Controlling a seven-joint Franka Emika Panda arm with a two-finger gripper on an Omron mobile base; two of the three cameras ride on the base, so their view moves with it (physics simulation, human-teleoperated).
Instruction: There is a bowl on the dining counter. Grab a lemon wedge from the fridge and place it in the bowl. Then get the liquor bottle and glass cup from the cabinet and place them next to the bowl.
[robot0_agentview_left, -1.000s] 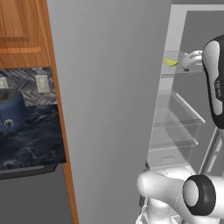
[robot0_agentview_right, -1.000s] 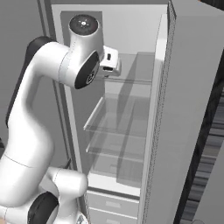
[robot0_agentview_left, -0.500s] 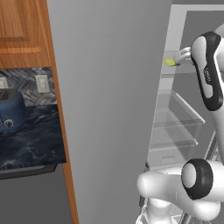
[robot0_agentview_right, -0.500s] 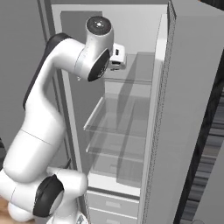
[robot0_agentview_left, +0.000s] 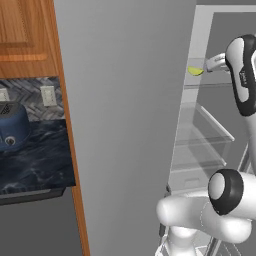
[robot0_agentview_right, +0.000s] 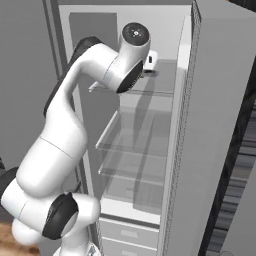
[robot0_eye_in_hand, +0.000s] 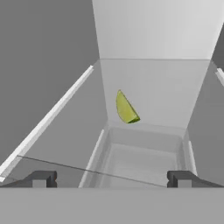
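In the left base view, the fridge (robot0_agentview_left: 130, 125) stands with its door open, the grey door slab filling the middle of the picture. The lemon wedge (robot0_agentview_left: 195, 71) lies on the fridge's top glass shelf (robot0_agentview_left: 210, 86), around that shelf's middle. The gripper (robot0_agentview_left: 216, 62) reaches into the fridge just beside the wedge, at the same height, apart from it. To the left of the fridge hangs a wooden cabinet (robot0_agentview_left: 25, 37), and below it a dark marble worktop (robot0_agentview_left: 35, 162) carries a round blue appliance (robot0_agentview_left: 11, 131).

In the right base view, the arm (robot0_agentview_right: 75, 140) rises in front of the fridge and bends into its upper part, the hand at the level of the top shelf (robot0_agentview_right: 150, 92). The open door (robot0_agentview_right: 210, 130) stands at the fridge's right. Lower glass shelves (robot0_agentview_right: 135, 150) and drawers (robot0_agentview_right: 130, 232) sit beneath.

In the hand view, the wedge (robot0_eye_in_hand: 125, 108) rests against the fridge's pale inner surface, ahead of the gripper (robot0_eye_in_hand: 111, 179) and between the lines of its two fingertips (robot0_eye_in_hand: 41, 179). The jaws stand wide apart, holding nothing.
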